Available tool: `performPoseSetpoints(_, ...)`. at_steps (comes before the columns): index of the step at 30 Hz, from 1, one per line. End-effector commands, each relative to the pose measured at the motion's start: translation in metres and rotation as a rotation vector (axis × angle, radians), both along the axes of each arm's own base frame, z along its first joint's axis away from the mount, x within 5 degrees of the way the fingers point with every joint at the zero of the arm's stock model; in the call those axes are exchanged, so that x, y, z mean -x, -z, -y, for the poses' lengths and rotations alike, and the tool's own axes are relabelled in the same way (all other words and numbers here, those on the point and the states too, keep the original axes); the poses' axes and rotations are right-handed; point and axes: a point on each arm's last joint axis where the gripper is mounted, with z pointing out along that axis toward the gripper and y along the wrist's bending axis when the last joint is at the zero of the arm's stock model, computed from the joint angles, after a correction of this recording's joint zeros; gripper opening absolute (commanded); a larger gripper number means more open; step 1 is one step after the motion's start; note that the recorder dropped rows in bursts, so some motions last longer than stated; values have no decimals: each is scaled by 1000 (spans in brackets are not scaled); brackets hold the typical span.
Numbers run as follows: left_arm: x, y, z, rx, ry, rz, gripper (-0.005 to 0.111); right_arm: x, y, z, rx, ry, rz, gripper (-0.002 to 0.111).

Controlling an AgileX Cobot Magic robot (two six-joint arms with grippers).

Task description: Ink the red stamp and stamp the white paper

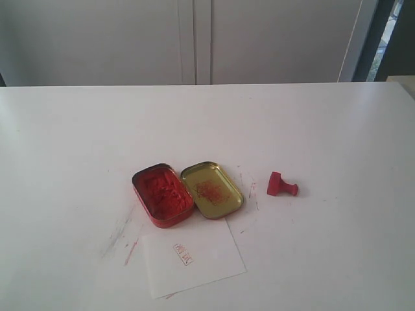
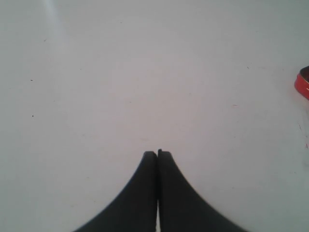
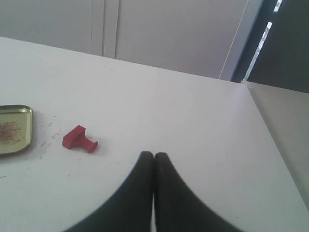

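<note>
White surface (image 1: pixel 78 129), matte and mostly bare, backed by pale grey panels (image 1: pixel 194 39), with a dark frame (image 1: pixel 389 39) and a strip of daylight at far right. Light was soft, no hard shadows. Red smears (image 1: pixel 126 240) streaked the surface beside the tin and near the lid, stray ink by the look of it. Tin (image 1: pixel 162 194) sat open near centre, red pad up. Its lid (image 1: pixel 211 189) lay inside-up, touching the tin on the right, gold interior flecked red. Probably parked that way so the pad was reachable from above. Paper (image 1: pixel 194 256) lay just in front of both, far edge against or slightly under them, couldn't tell which. One small red imprint (image 1: pixel 183 254) showed on it. Short hop from pad to sheet, sensible layout. Stamp (image 1: pixel 282 184) lay tipped on its side right of the lid and apart from it, base toward the lid, handle pointing away, nothing holding it. It was on the right arm's side, so I'd judge that arm takes the pick, gripping the handle sideways or righting it first. Left end effector (image 2: pixel 157 153) was closed and empty over bare surface, only the tin's edge in its view. Right end effector (image 3: pixel 153 154) was likewise closed and empty, stamp ahead of it and well apart. It would need opening before any grasp.
</note>
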Motion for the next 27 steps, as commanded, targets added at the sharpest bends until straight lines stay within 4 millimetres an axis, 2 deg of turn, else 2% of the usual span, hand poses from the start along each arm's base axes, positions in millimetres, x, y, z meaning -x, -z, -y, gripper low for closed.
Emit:
performPoseSetpoints(1,0,1,0,8,2,-1,0,1,16,1,-34,24,3,0)
performPoseSetpoints(6,0,1,0,8,2,-1,0,-4,30,5,-121,86,15,0)
performPoseSetpoints(10,0,1,0,8,2,-1,0,-8,52,5,-134,97,-39,0)
performPoseSetpoints(16,0,1,0,8,2,-1,0,-10,65,5,-132,98,-58,0)
performPoseSetpoints(27,0,1,0,8,2,-1,0,-11,65,5,-139,96,-44,0)
